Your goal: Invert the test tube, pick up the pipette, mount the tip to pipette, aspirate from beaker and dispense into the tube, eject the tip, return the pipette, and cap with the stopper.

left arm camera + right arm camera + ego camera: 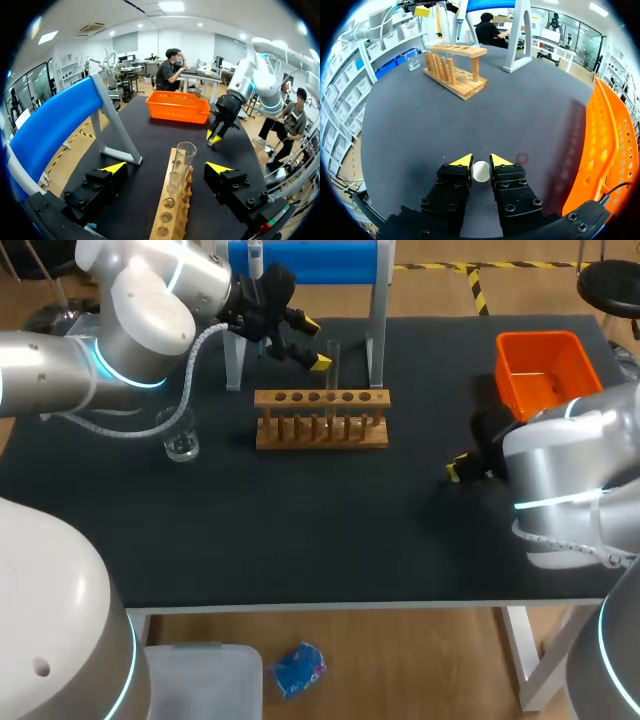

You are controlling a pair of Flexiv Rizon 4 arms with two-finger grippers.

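The test tube (333,365) (182,160) stands upright in the wooden rack (320,420) (172,210) (452,70), its open mouth up, near the rack's middle in the head view. Our left gripper (315,344) (166,168) hangs around the tube's upper part, fingers spread wide, one on each side and neither touching the glass. Behind the rack stands the blue stand (310,260) (50,130), and left of it the glass beaker (180,435) (412,59). Well apart, low over the black table (300,540) beside the orange bin (545,370) (177,107) (610,150), our right gripper (455,470) (481,161) pinches the white stopper (481,171) between its yellow tips.
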